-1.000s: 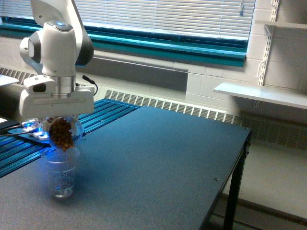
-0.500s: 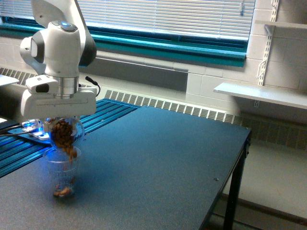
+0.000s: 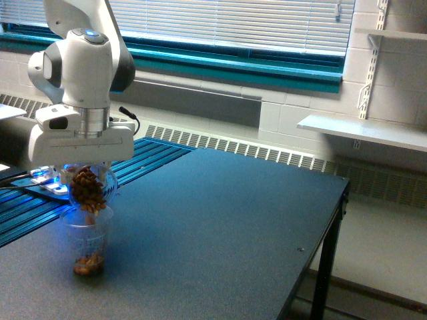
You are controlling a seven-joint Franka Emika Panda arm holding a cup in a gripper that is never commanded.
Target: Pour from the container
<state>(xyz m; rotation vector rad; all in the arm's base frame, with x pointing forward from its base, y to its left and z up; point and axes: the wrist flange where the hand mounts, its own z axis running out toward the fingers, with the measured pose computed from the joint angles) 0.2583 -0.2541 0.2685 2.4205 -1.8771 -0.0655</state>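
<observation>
Arm: white Franka arm (image 3: 80, 60), exterior view's left, gripper pointing roughly level over the near-left part of the counter.
Claw: claw (image 3: 87, 175) sits under the wide white hand block; fingers mostly hidden behind the block and the jar, but it is clamped on the container, which hangs from it off the counter.
Container: container (image 3: 88, 188), small clear rounded jar, held just below the hand block, tipped mouth-down. See-through wall shows a packed clump of brown nuts (image 3: 87, 192) filling the lower part.
Container position: directly above the cup, mouth at about rim level; whether jar touches rim, cannot tell.
Cup: clear tapered plastic cup (image 3: 87, 240), upright on the counter, right under the jar. Faint ribbed lines on the wall.
Cup contents: shallow layer of brown nuts at the bottom (image 3: 87, 265); rest of the cup looks empty, blue-tinted light through the wall.
Nuts in transit: a few brown pieces at the jar mouth/cup rim, too blurred to separate.
Counter: dark blue-grey flat counter (image 3: 227, 227), runs to the exterior view's right, black leg at the far-right corner.
Behind arm: teal slatted surface (image 3: 143, 157) w/ a blue-lit device, partly hidden by the arm.
Background: window blinds (image 3: 227, 23) above a teal sill, radiator grille along the wall, white wall shelf (image 3: 363, 130) on the exterior view's right.
</observation>
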